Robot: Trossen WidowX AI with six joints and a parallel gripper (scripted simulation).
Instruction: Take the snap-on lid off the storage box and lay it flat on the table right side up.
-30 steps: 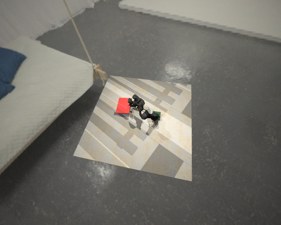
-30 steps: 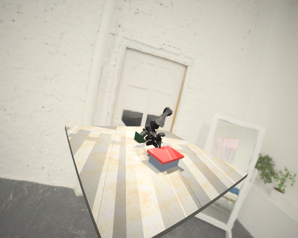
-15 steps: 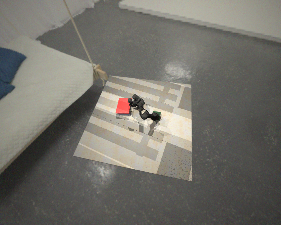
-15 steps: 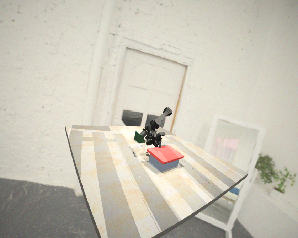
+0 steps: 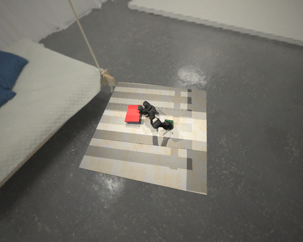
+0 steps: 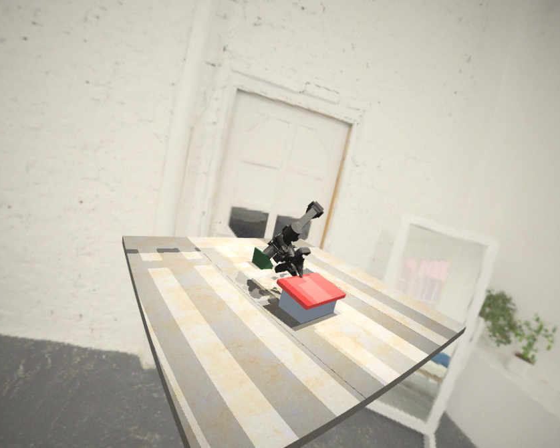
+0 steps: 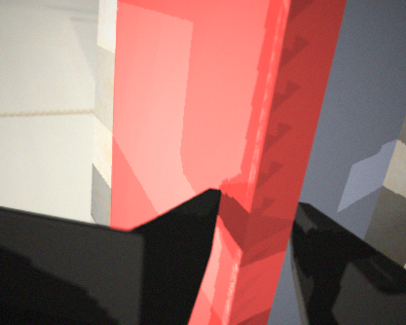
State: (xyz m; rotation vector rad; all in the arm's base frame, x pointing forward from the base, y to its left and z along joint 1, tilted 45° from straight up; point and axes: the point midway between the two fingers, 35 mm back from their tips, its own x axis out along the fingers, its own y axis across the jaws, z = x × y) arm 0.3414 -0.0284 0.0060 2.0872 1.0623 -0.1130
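One red lid point(image 5: 132, 113) point(image 6: 311, 289) point(image 7: 220, 88), left of centre in the top view, capping the blue-grey box point(image 5: 133, 123) point(image 6: 303, 309) point(image 7: 363, 73); edge clamped in the end effector point(image 5: 140, 111) point(image 6: 299, 275) point(image 7: 259, 214). Best peeled upward gently, box kept planted on the worktop point(image 5: 146, 169) point(image 6: 251, 356) point(image 7: 400, 209). Green piece point(image 5: 169, 121) point(image 6: 261, 259) by the arm's base, right of the lid in the top view: worth avoiding.

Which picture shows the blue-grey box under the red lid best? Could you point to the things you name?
The exterior view: two walls of the blue-grey box point(image 5: 134, 122) point(image 6: 305, 309) point(image 7: 361, 97) show. The top view shows only a thin strip; the wrist view, part of one wall.
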